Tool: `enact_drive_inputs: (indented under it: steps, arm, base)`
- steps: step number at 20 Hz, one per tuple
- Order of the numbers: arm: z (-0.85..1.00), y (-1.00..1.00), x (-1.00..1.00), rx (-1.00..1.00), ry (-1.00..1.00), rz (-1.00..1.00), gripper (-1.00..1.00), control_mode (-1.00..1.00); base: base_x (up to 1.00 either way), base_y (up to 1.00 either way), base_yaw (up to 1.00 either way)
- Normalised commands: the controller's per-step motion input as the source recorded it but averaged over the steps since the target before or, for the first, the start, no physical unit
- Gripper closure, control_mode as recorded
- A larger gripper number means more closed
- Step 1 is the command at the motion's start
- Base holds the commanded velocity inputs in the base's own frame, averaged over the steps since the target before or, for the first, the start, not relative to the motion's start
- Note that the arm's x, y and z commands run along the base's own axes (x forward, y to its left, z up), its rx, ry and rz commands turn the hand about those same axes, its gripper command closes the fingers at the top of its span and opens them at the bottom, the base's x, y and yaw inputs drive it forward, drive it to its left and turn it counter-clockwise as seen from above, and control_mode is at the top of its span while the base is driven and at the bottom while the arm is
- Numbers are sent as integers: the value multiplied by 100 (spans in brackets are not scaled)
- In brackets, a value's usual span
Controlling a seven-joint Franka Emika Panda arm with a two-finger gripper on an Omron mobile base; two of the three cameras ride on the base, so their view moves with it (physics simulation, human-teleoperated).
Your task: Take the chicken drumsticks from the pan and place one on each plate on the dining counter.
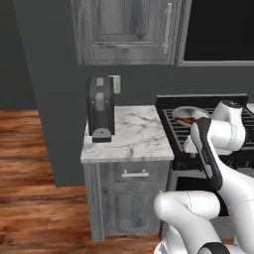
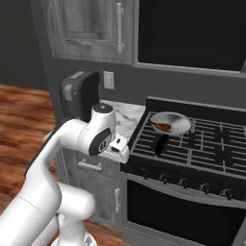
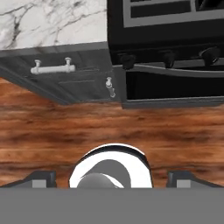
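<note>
The gripper point(image 3: 112, 177), jaws spread wide and empty, points down at the floor, with the pan point(image 2: 170, 124) and drumstick point(image 2: 162, 127) above and beyond it on the stove.

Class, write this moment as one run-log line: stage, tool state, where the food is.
stage: approach, nothing picked | tool: open, empty | drumsticks: in pan on stove | plates: unseen

My left base camera looks forward over my arm at the counter point(image 1: 136, 130) and stove point(image 1: 173, 131); my right one sees the same pair from the other side, closer to the stove point(image 2: 192, 144). My hand camera faces down at the floor point(image 3: 109, 127) and cabinet front point(image 3: 65, 74).
</note>
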Motion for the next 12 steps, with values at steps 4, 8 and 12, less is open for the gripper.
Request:
enact_drive_inputs:
  steps: [4,8,12]
  arm:
    - [0,0,0,0,0,0,-100,100]
    - [0,0,0,0,0,0,-100,100]
    - [0,0,0,0,0,0,-100,100]
  base:
    - [47,-64,30]
    - [23,-81,11]
    - [26,-68,0]
